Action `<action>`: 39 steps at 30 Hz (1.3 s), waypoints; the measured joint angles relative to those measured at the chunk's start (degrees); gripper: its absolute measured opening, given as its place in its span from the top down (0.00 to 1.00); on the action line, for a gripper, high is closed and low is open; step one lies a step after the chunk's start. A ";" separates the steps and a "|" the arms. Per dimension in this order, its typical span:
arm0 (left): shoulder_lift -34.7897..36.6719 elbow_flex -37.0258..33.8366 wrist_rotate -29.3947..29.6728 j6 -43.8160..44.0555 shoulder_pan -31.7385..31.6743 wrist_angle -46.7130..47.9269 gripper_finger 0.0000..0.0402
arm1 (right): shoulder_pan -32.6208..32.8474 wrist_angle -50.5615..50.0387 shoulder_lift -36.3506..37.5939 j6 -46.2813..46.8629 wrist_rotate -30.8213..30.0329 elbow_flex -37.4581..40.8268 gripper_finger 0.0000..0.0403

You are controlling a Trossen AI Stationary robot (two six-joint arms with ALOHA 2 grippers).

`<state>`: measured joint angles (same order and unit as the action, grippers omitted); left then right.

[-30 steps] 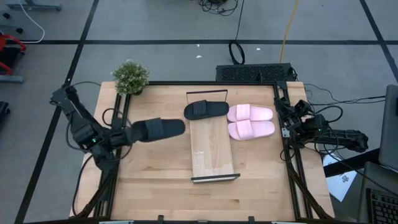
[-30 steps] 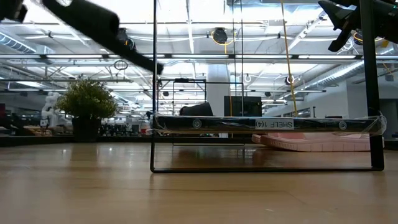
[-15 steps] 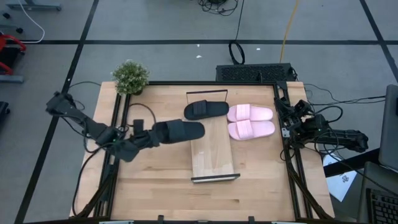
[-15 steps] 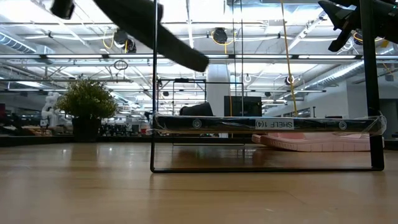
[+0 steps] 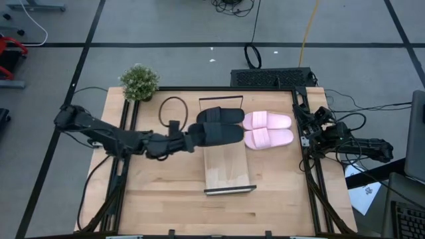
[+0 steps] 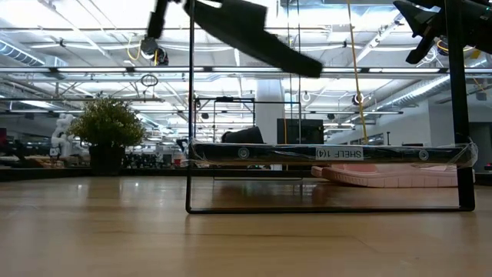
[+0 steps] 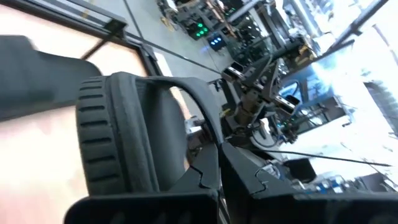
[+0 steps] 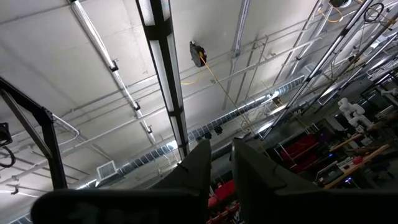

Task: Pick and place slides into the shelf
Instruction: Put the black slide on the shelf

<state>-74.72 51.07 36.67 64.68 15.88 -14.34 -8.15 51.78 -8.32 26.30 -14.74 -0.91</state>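
We see a gray floor with dark lines across it. A light wooden table stands on it. A small green plant sits at one corner. Cables lie on the floor. Long bright lights hang from a high ceiling with pipes.

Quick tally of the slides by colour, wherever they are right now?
Black slides: 2, one on the shelf, one held by the left gripper
Pink slides: 2
Total: 4
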 joint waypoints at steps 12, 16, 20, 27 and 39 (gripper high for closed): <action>-8.89 -6.37 -3.34 -2.38 -3.61 -22.18 1.00 | -0.01 0.23 0.00 0.01 0.00 0.01 0.87; -9.42 -12.50 1.85 -3.14 -2.46 -31.63 1.00 | 0.00 0.46 0.00 0.00 -0.02 0.01 0.87; -9.40 -15.01 5.03 -3.10 -0.74 -32.51 1.00 | -0.01 0.39 0.00 -0.04 -0.03 0.00 0.87; -9.33 -16.97 5.69 -2.71 -0.38 -32.86 1.00 | -0.01 0.21 0.00 -0.61 -0.11 0.01 0.87; -9.28 -22.91 6.95 -5.52 -0.38 -43.17 1.00 | -0.01 0.21 0.00 -1.81 -0.17 0.02 0.87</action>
<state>-83.99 28.16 43.62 59.16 15.51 -57.51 -8.16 51.99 -8.32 24.49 -14.91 -0.89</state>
